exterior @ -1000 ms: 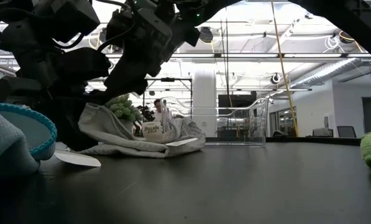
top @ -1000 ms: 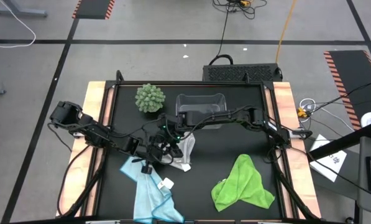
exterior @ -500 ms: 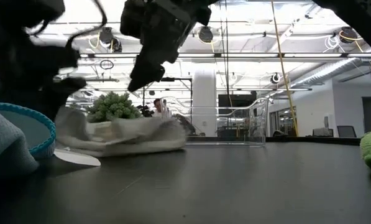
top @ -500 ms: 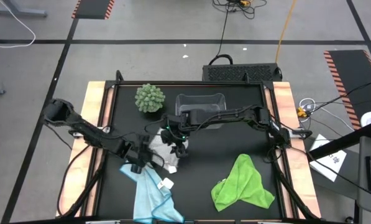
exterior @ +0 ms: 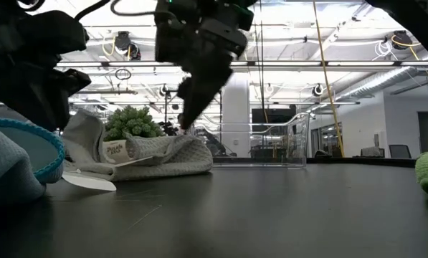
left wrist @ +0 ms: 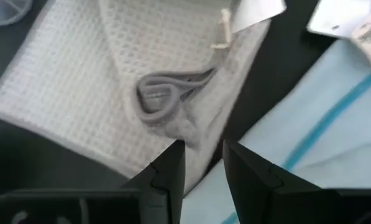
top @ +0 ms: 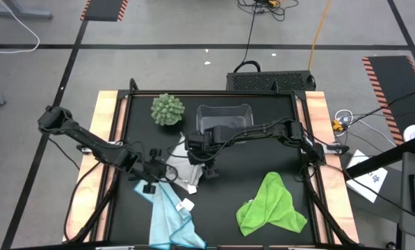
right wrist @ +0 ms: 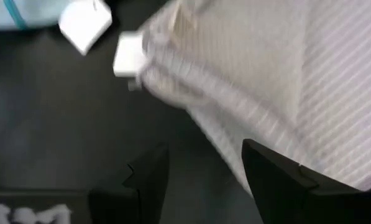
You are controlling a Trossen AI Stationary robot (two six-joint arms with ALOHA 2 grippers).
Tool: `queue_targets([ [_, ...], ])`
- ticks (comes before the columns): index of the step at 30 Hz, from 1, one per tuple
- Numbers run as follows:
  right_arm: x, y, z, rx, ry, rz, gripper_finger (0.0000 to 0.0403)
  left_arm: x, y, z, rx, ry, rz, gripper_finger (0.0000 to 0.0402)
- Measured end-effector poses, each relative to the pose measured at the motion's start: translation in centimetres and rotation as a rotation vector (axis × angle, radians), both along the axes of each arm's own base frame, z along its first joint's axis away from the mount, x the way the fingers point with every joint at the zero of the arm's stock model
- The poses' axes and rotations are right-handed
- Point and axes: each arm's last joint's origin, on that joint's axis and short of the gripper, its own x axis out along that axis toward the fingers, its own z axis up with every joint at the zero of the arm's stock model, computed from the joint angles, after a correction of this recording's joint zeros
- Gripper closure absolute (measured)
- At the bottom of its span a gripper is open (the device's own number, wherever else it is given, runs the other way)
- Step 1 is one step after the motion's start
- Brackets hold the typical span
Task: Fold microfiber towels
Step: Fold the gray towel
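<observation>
1. Lying near the middle of the black table [top: 263, 125], we list a white waffle-weave microfiber towel [top: 180, 162], loosely folded, with a small tag at one edge.
2. We place the left gripper [top: 151, 182] at that towel's near-left edge; its dark fingers [left wrist: 166, 177] stand slightly apart over the towel's edge, and we cannot tell whether they hold any cloth.
3. We place the right gripper [top: 210, 170] over the towel's right edge, fingers [right wrist: 269, 174] well spread, holding nothing.
4. We record a light blue towel with a teal hem and white tag [top: 171, 215] just in front of the white one.
5. We record a lime green crumpled towel [top: 271, 205] well apart, on the right.
6. We note a clear plastic bin [top: 224, 114] and a round green spiky ball plant [top: 167, 110] at the back.
</observation>
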Motion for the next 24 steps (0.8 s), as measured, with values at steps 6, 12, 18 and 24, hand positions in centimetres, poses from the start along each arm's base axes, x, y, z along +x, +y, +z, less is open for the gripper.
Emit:
queue_targets([
  [6, -0.8, 1.4, -1.4, -0.033, 0.02, 0.146, 0.0211, -0.1, -1.3, 0.1, -0.054, -0.032, -0.015, 0.0289],
  [12, -0.9, 3.2, -2.9, -0.169, -0.023, 0.23, 0.0211, -0.2, -2.8, 0.7, -0.069, -0.126, -0.063, 0.0289],
  [18, -0.6, 4.7, -4.4, -0.403, -0.13, 0.294, 0.0211, -0.5, -3.3, 0.7, -0.037, -0.149, -0.058, 0.0289],
  [24, -0.8, 5.7, -4.8, -0.578, -0.15, 0.314, 0.0211, -0.6, -3.3, 0.7, -0.04, -0.147, -0.045, 0.0289],
])
